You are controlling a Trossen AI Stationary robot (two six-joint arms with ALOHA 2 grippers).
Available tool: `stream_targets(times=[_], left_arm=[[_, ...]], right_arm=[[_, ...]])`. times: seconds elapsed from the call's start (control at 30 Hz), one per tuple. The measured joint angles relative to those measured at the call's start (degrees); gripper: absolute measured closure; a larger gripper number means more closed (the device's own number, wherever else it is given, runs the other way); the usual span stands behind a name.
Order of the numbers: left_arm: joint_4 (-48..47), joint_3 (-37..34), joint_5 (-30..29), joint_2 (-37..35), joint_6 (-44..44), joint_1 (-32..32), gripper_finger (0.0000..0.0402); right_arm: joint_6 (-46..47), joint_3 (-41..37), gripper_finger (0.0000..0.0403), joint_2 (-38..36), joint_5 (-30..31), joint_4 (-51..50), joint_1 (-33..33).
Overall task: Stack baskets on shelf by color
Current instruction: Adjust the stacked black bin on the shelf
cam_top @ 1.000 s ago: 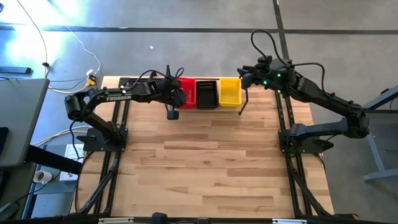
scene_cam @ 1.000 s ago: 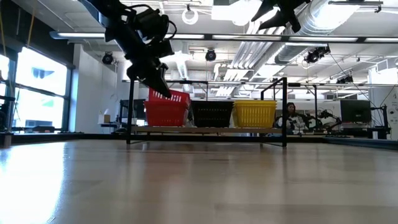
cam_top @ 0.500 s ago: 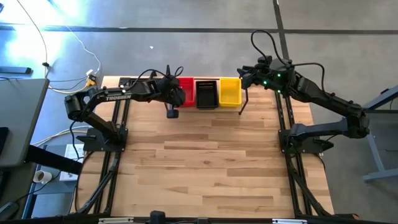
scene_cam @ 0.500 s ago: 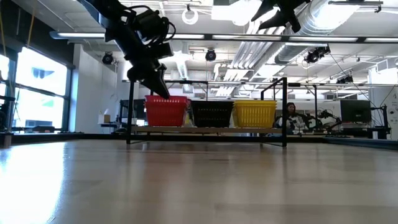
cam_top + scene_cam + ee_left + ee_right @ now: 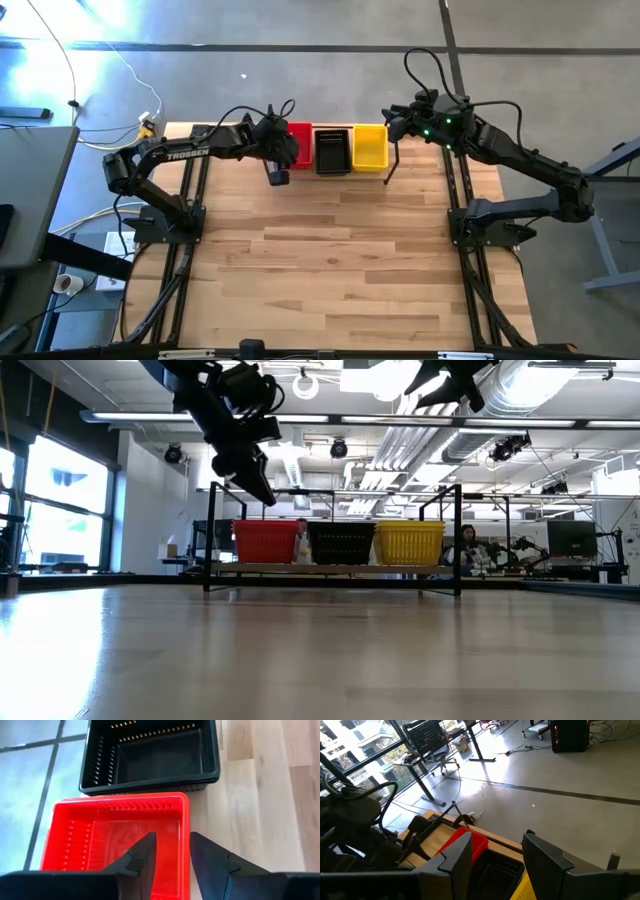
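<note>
Shelf [image 5: 330,569] standing along the far edge of the bench [image 5: 340,260], carrying three basket stacks in a row: red basket [image 5: 265,542], black basket [image 5: 341,543], yellow basket [image 5: 409,543], all sitting level and touching or nearly touching side by side.

Left pincer [image 5: 258,488] hovering just above the red basket at the shelf's left end, fingers parted with nothing between them; the left wrist view is looking straight down into the red basket's hollow [image 5: 117,840], with the black one beyond it.

Right pincer [image 5: 392,160] hanging near the shelf's right end, just beside the yellow basket [image 5: 370,147], fingers apart and empty in its own wrist view; waiting.

No loose baskets showing anywhere on the bench away from the shelf (how many are nested in each stack, cannot tell from these views).

Judging the step as letting go and clearing off from the red stack. To do it well: lift straight up over the shelf before swinging away, keeping the fingers wide so neither tip is catching the mesh rim and dragging the red stack off the shelf or into the black basket beside it
</note>
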Motion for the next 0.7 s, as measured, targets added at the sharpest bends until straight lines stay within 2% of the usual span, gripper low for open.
stream_targets(times=[0.1, 0.2, 0.5, 0.7], left_arm=[[-2.4, 1.2, 0.0, 0.0, -0.4, -0.8, 0.0291], [-4.3, 2.6, 0.1, 0.0, -1.6, -1.8, 0.0291], [-5.9, 8.6, -0.2, -0.2, -5.9, -2.8, 0.0291], [-7.6, 11.0, -5.0, -3.4, -5.9, -2.5, 0.0291]], right_arm=[[0.0, 0.0, 0.0245, 0.0, -0.3, 0.0, 0.0], [0.0, 0.0, 0.0245, 0.7, -3.2, 0.1, 0.2], [-1.5, 0.0, 0.0245, 8.9, -8.6, 1.5, 4.5], [-2.7, 0.0, 0.0245, 14.1, -13.5, 4.1, 7.2]])
